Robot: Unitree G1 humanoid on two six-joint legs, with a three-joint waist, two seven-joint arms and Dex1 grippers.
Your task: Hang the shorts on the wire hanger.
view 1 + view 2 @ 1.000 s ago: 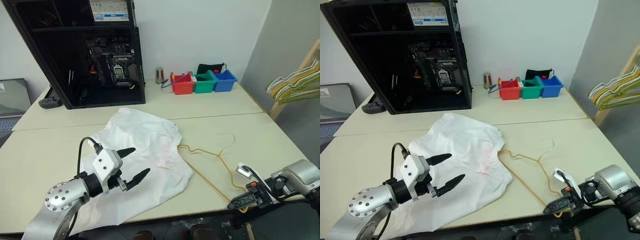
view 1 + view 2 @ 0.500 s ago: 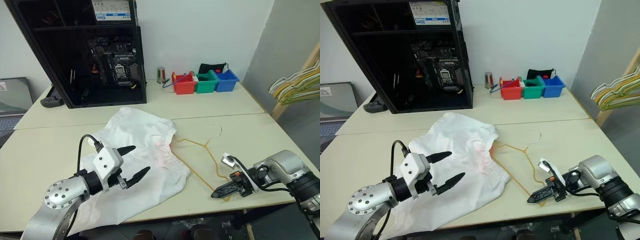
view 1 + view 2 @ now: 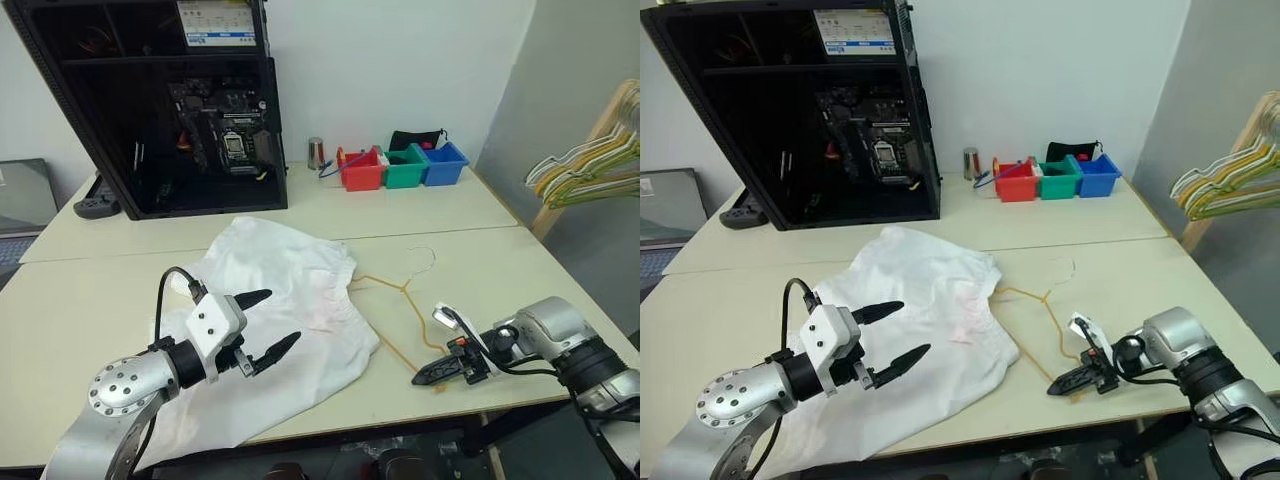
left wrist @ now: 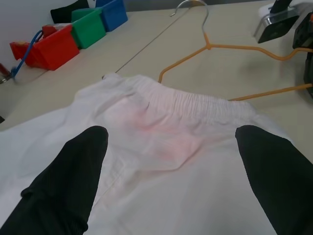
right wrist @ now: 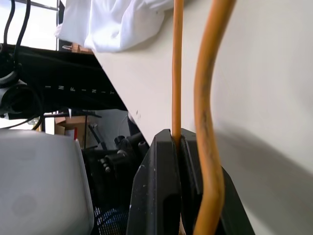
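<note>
The right pincer (image 3: 432,376) is pinching the thin yellow wire hanger (image 3: 400,290) lying right of the big white cloth shorts (image 3: 290,290) on the tabletop (image 3: 480,250). The left pincer (image 3: 262,322) is hanging wide above them. The thin wire could slip out.

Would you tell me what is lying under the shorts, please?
The shorts lie on the table. One end of the wire hanger meets their waistband edge; whether it runs underneath is covered by the fabric.
</note>
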